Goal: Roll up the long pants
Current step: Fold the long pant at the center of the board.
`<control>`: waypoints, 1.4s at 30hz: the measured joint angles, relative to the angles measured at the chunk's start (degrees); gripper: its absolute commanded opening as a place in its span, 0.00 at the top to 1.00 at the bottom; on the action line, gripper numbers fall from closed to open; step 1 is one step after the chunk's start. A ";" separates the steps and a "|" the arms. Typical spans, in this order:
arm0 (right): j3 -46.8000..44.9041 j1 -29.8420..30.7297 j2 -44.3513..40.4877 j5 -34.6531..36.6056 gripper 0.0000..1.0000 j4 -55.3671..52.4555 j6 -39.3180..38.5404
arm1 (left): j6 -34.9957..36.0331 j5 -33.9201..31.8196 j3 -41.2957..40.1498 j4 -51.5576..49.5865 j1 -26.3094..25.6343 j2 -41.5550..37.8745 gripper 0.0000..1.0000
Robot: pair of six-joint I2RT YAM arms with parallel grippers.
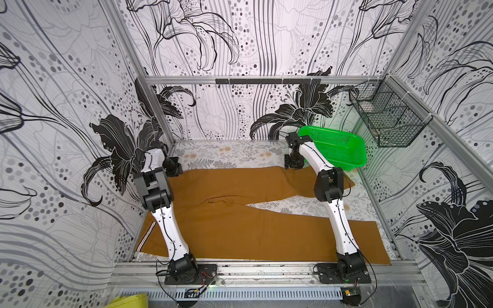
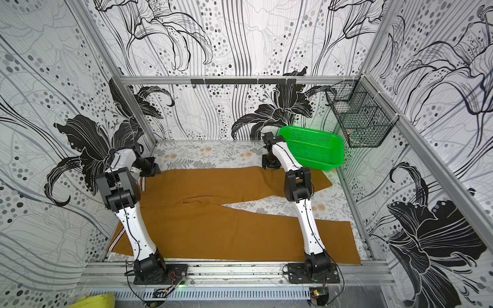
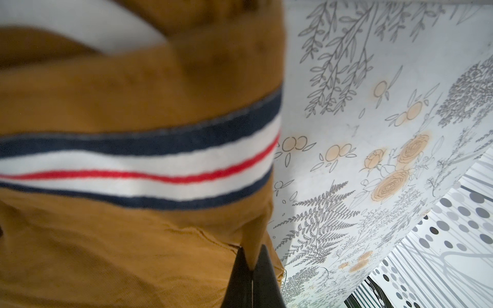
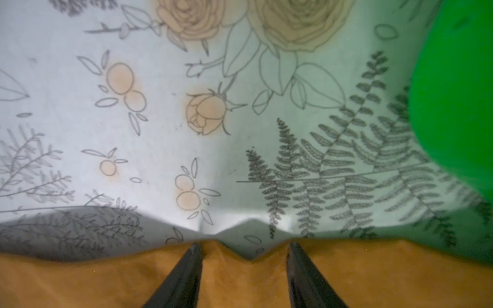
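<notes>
Flat across floral-print table [image 1: 226, 153]: mustard-brown woven long pants [image 1: 240, 229], waistband left, legs right; bare strip along far edge. Pinches far waistband corner with closed left hand [image 3: 252, 266]; straddles far leg's edge with parted right hand [image 4: 244, 250], beside green plastic basket [image 1: 336, 149].

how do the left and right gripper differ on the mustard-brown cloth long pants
The left gripper is shut, pinching the mustard-brown cloth long pants by the striped waistband; the right gripper has its jaws apart, cloth puckered between them. The left sits at the waist end; the right on the far leg's edge, by the green plastic basket. Both are at the pants' far edge.
</notes>
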 measured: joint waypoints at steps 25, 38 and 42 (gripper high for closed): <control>-5.68 -1.03 -9.22 0.70 1.00 0.50 -0.74 | 8.61 4.24 11.15 -1.81 -0.17 -0.74 1.00; 3.87 -1.81 -12.68 0.02 1.00 2.89 -0.28 | 10.78 3.91 12.28 0.17 -0.13 1.25 1.00; 4.98 -2.47 -10.88 -1.68 1.00 4.55 1.27 | 8.85 6.86 21.90 1.92 -0.13 8.98 1.00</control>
